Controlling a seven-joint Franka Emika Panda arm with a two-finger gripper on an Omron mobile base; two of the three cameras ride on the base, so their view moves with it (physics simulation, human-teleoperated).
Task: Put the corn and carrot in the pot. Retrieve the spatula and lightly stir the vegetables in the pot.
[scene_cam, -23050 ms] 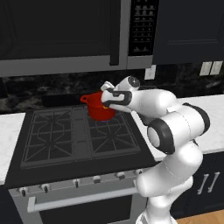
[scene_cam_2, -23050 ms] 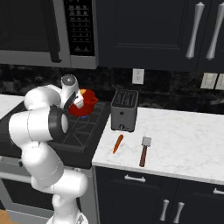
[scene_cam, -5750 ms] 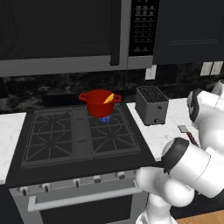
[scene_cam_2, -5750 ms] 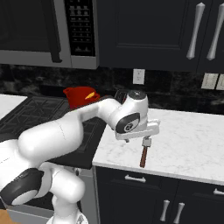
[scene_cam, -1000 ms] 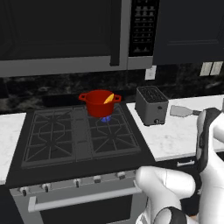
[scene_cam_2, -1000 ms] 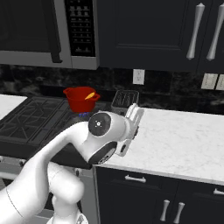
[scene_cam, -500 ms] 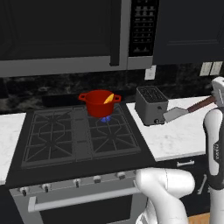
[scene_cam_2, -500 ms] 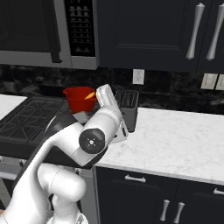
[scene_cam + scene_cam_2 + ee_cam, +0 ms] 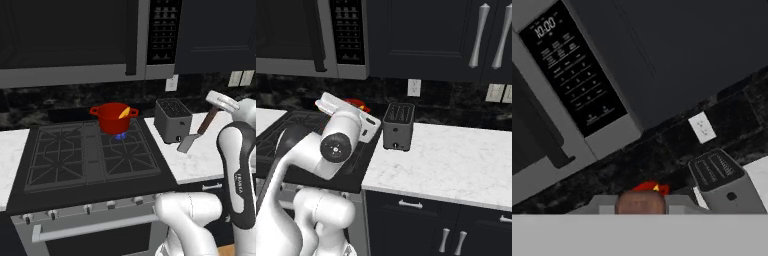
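Black stove [image 9: 90, 160] at back carries the red pot [image 9: 113, 118] holding yellow vegetables [image 9: 124, 112]; gripper [image 9: 214, 106] nearly closed, clamping the spatula [image 9: 199, 131] aloft right of toaster [image 9: 172, 120].

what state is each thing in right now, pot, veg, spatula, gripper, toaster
pot: upright on the back burner, no lid
vegetables: inside the pot, at its rim
spatula: lifted off the counter, blade down, beside the toaster
gripper: shut on the spatula handle
toaster: upright on the counter, slots empty

Microwave [image 9: 572, 95] display reads "10:00", blurry; arm [image 9: 239, 175] bears small "FRANKA" lettering, probably.
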